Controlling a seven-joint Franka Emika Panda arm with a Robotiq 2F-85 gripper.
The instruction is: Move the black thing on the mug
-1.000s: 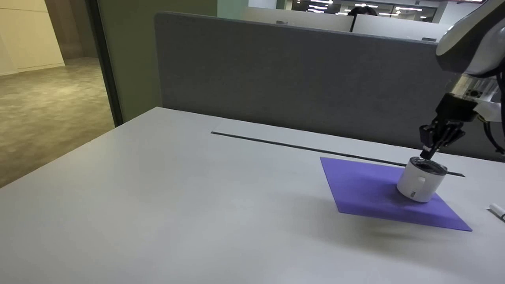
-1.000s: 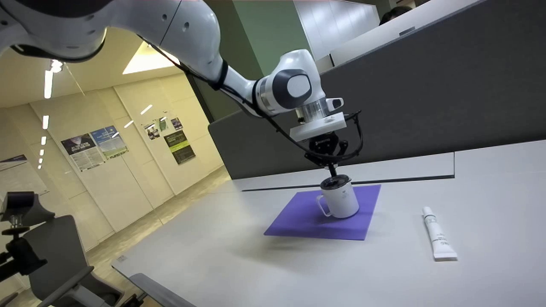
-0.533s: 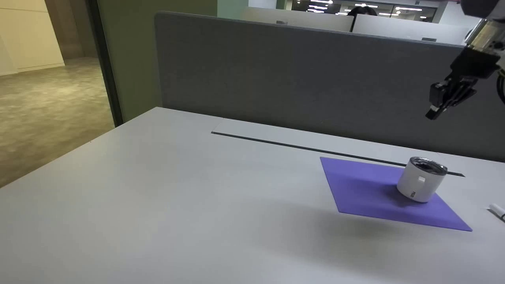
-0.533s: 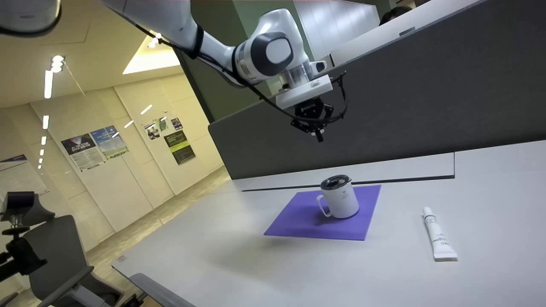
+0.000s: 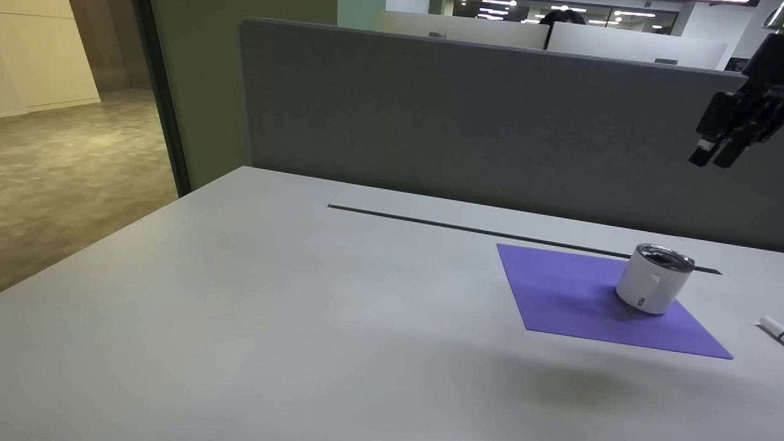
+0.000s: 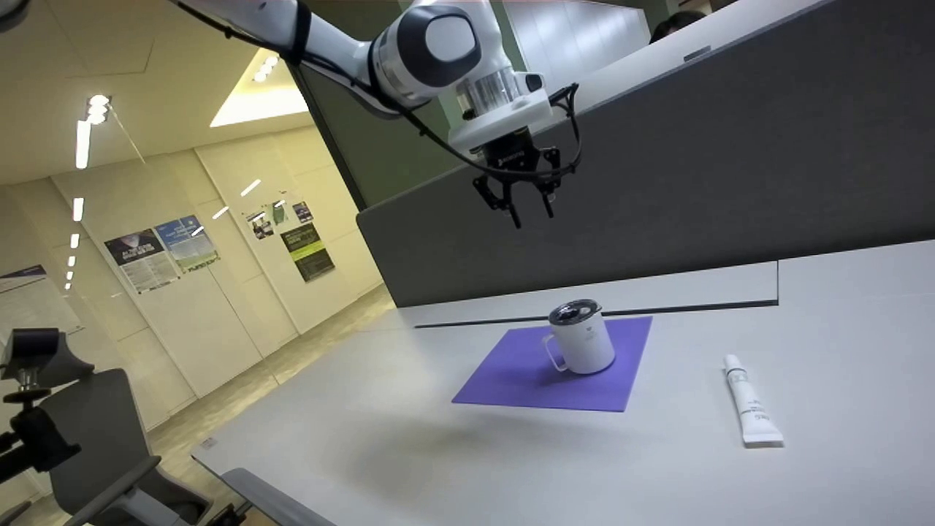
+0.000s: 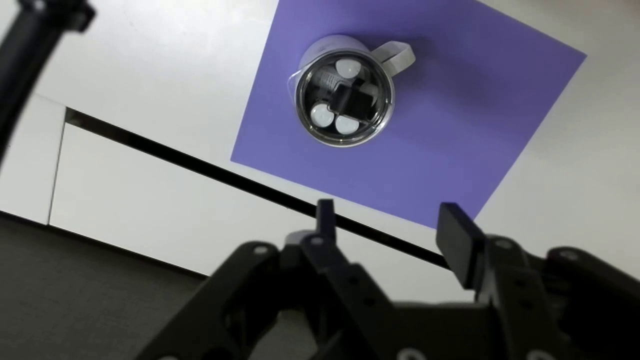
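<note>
Withdrawal of the claw (image 6: 533, 219) from the mug (image 6: 586, 348).
Within the last second it has risen from the lid (image 6: 575, 313) and spread wide, empty. We see the black thing (image 7: 351, 101) on that lid; we judge the move probably over, but cannot tell how far it slid.

ceiling lights (image 6: 98, 102) glare, soft shadows smudging the tabletop (image 6: 657, 475)
</note>
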